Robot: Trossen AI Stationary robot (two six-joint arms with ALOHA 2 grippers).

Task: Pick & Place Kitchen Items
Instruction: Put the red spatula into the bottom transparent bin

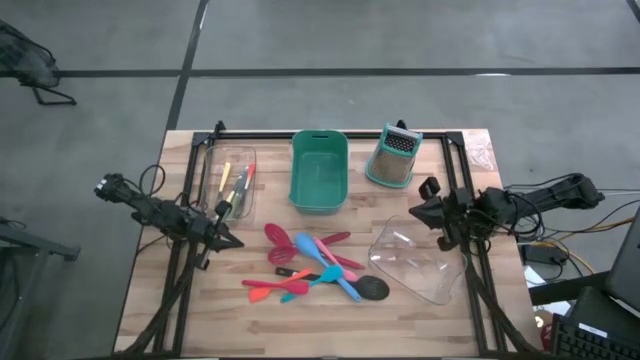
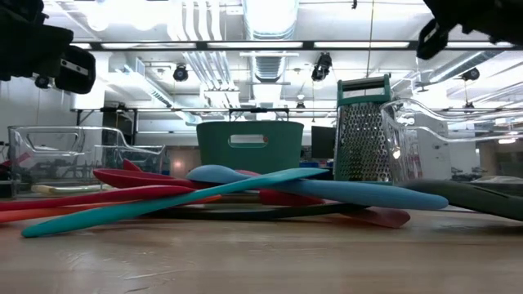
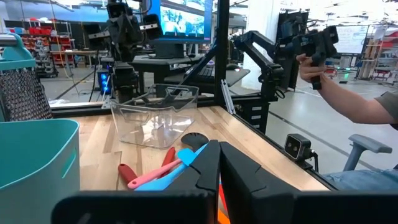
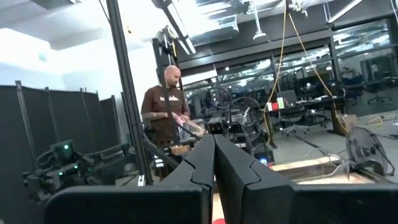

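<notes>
While both hover, left tool [image 1: 232, 240] and right tool [image 1: 418, 212] are closed, empty.

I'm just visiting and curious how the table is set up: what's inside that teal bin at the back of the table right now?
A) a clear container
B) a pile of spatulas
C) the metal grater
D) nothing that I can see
D: seen from above, the teal bin shows only its bare floor, while the coloured utensils lie on the table in front of it.

Grey floor [image 1: 400, 35], ceiling ducts [image 2: 270, 20], strip lights
</notes>
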